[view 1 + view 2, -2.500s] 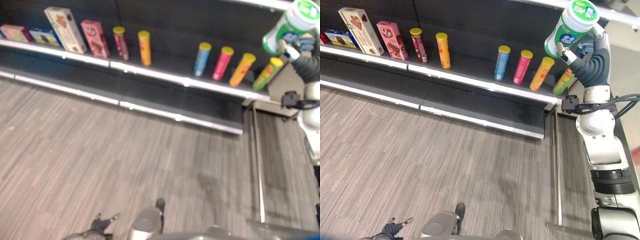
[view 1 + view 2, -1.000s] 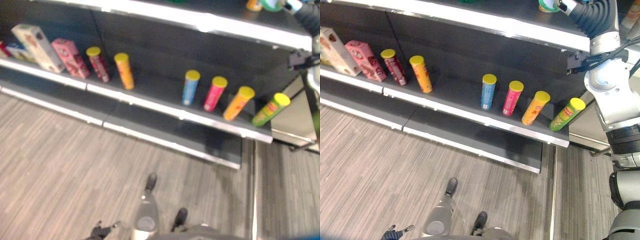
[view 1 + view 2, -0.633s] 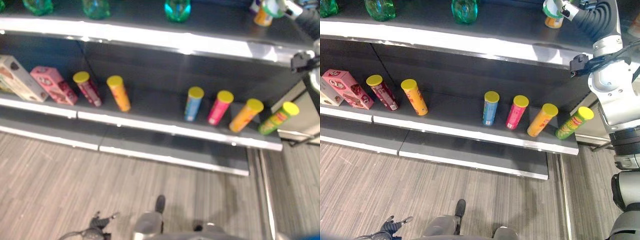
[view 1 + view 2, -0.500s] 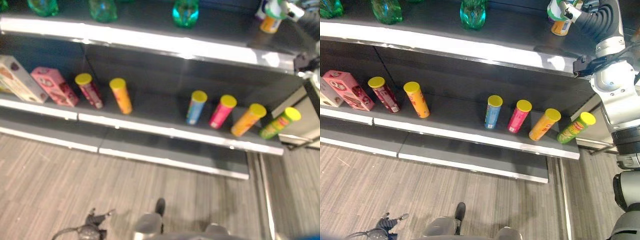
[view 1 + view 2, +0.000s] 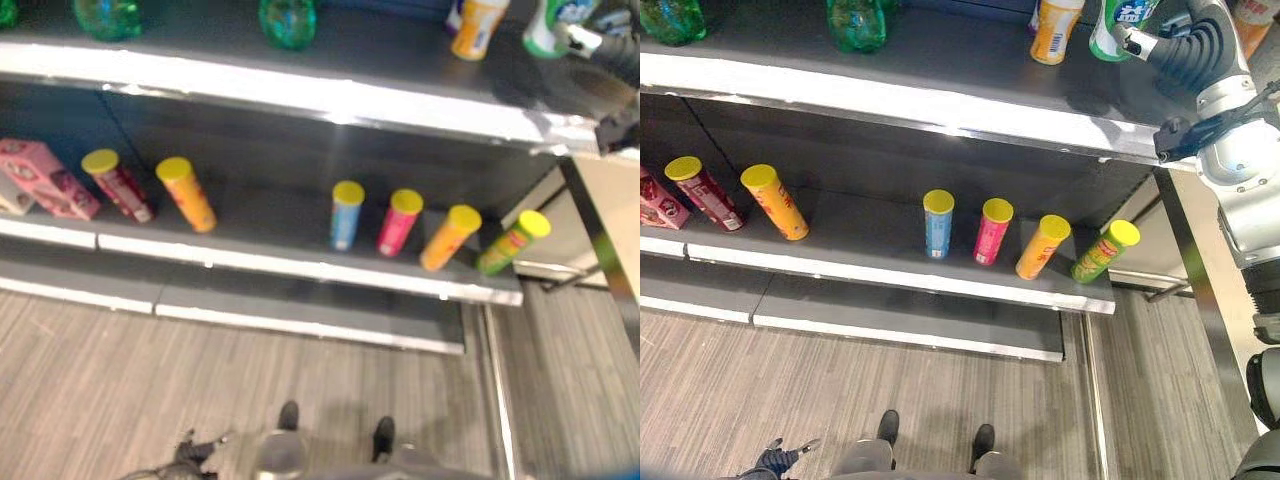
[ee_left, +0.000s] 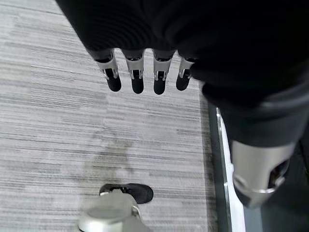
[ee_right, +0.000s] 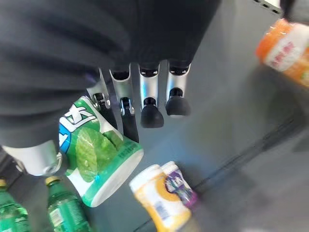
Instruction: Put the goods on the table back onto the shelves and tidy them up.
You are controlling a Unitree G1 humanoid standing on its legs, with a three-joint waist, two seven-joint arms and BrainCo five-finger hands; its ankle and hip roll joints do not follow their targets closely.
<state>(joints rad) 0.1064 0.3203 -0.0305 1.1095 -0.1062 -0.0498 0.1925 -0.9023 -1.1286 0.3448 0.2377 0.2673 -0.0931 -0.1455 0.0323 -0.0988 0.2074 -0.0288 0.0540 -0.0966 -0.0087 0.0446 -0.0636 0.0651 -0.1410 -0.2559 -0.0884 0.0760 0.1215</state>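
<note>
Green-and-white canister [image 5: 1122,22]: top cut off by frame edge; contact with upper shelf [image 5: 940,105] not discernible. Right hand [image 5: 1137,42]: fingers mostly hidden behind canister. Green bottles [image 5: 855,22] cropped at top. Pink box [image 5: 45,178] cropped at left

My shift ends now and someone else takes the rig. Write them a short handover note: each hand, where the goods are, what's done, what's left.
Right hand: shut on the green-and-white canister, held at the right end of the top shelf, beside an orange-yellow bottle.
Left hand: open, hanging over the floor, holding nothing.
Done: canister carried up to the top shelf.
Left: whether it stands on the shelf is unclear; set it down and release.
</note>
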